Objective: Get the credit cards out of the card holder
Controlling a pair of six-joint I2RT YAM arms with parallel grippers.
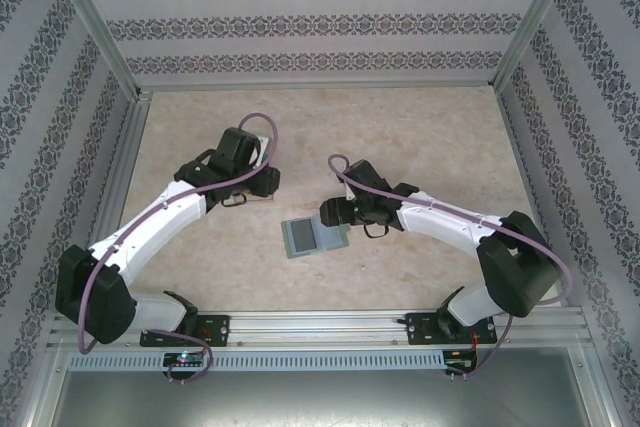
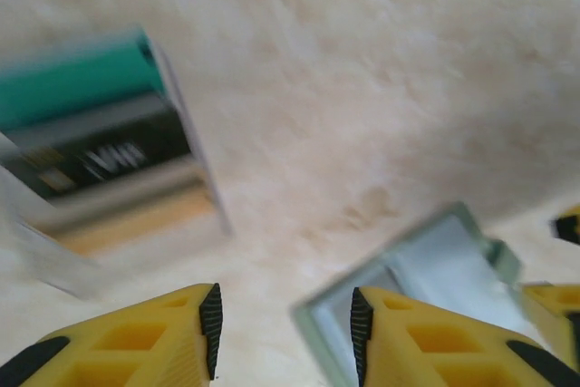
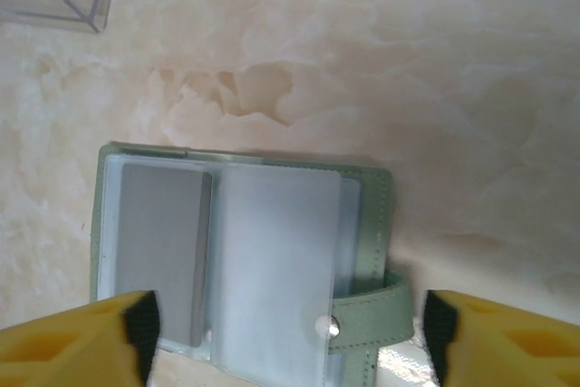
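1. The card holder (image 3: 376,224) lies open and flat on the marbled beige table (image 1: 400,137), between the two arms and nearer to the right one. It is grey-green.
2. On the inside of the card holder, the right wrist view shows a plain grey panel (image 3: 163,251) on one side. Beside it, toward the strap, is a frosted translucent pocket (image 3: 276,260).
3. A grey-green strap (image 3: 376,310) reaches across one edge of the card holder and ends in a small round snap stud (image 3: 324,325) on the translucent pocket.
4. No brand or lettering shows on the card holder.
5. The credit cards (image 2: 100,142) lie on the table apart from the card holder, on the left arm's side. They show a teal band, a dark band and a tan band.
6. The dark band carries white lettering and a small gold patch, both too blurred to read.
7. A clear casing (image 2: 54,260) frames the credit cards. Whether it is a sleeve or a box cannot be told.
8. The left gripper (image 2: 283,333) hangs above the bare table between the credit cards and the card holder. Its yellow fingers (image 2: 154,342) with black pads are parted and hold nothing.
9. The right gripper (image 3: 288,342) hovers over the card holder. Its jaws are spread wide, one at each side of the open case, and grasp nothing.
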